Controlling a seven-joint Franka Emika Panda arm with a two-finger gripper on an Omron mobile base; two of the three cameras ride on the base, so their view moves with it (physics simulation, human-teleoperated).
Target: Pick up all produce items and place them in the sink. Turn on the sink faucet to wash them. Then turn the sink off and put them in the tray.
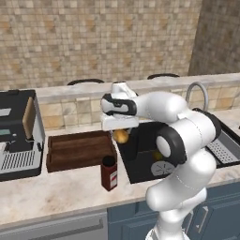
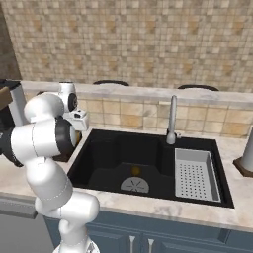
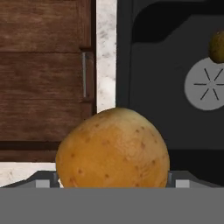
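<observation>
My gripper hangs over the left rim of the black sink, with its jaws closed around the orange-yellow produce item. In the hand view this fruit sits large between the two fingertips, above the strip of counter between tray and sink. The smaller olive-brown produce item lies in the basin beside the round grey drain; it also shows as a small fruit above the drain. The dark wooden tray lies left of the sink. The grey gooseneck faucet stands behind the basin; no water is visible.
A red-labelled jar stands on the counter in front of the tray. A grey perforated rack fills the sink's right part. A coffee machine is at the far left, a paper towel roll at the far right.
</observation>
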